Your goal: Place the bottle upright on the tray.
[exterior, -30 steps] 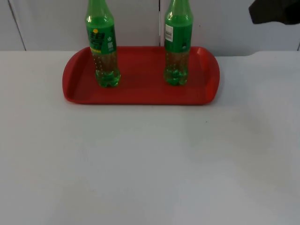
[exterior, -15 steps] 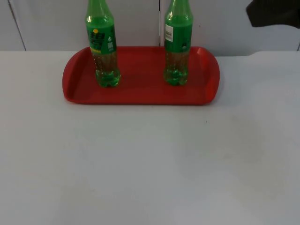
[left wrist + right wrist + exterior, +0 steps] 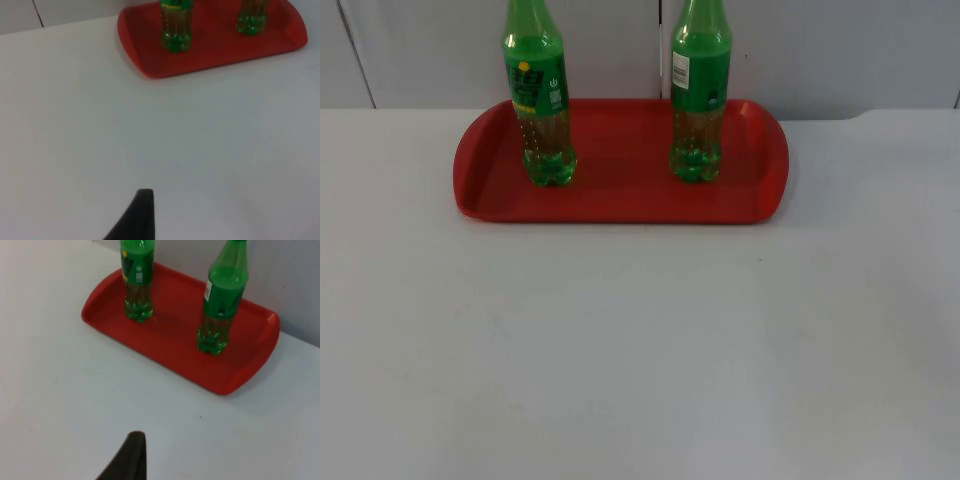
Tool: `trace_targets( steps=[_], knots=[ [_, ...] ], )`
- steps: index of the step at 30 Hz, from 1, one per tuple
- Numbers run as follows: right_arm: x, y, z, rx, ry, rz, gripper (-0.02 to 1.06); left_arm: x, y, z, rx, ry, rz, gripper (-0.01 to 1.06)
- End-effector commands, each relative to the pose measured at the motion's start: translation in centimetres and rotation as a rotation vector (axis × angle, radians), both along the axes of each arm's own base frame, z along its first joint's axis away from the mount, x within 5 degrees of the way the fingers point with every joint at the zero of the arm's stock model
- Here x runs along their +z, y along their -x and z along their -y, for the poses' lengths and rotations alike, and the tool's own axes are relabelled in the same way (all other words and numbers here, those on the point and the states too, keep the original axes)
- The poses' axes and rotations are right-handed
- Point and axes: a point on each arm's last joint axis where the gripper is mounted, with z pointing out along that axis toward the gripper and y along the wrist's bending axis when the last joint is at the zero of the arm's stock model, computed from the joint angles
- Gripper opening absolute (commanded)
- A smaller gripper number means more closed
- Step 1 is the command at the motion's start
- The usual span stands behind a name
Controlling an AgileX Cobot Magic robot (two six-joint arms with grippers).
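A red tray [image 3: 620,200] lies at the back of the white table. Two green bottles stand upright on it: one with a yellow-marked label [image 3: 540,100] at its left end, one with a white label [image 3: 699,100] toward its right end. My left gripper [image 3: 140,215] hangs over bare table well short of the tray [image 3: 210,55] and the yellow-label bottle [image 3: 175,25]. Likewise my right gripper [image 3: 130,455] hovers above the table, apart from the tray [image 3: 170,345] and the white-label bottle [image 3: 220,305]. Neither gripper holds anything that I can see.
The grey partition wall [image 3: 820,50] rises right behind the tray. White table top [image 3: 640,350] stretches wide in front of the tray and to both of its sides.
The right arm, a dark shape at the upper right of the top view, has drawn back out of that picture. Bottles and tray have not moved.
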Motion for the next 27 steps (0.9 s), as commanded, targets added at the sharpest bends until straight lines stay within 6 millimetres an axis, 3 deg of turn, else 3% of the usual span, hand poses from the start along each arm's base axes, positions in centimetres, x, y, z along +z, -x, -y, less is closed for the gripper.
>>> trace_targets(
  steps=[1, 13, 27],
  knots=[
    [0.2, 0.9, 0.7, 0.0, -0.034, 0.018, 1.05, -0.1, 0.0, 0.0, -0.002, -0.001, 0.002, 1.05],
    [2.1, 6.3, 5.7, -0.041, -0.16, 0.134, 1.05, -0.1, 0.0, 0.0, -0.002, -0.001, 0.002, 1.05],
    [1.4, 10.8, 9.2, -0.026, -0.172, 0.111, 1.05, -0.1, 0.0, 0.0, -0.002, -0.001, 0.002, 1.05]
  ],
)
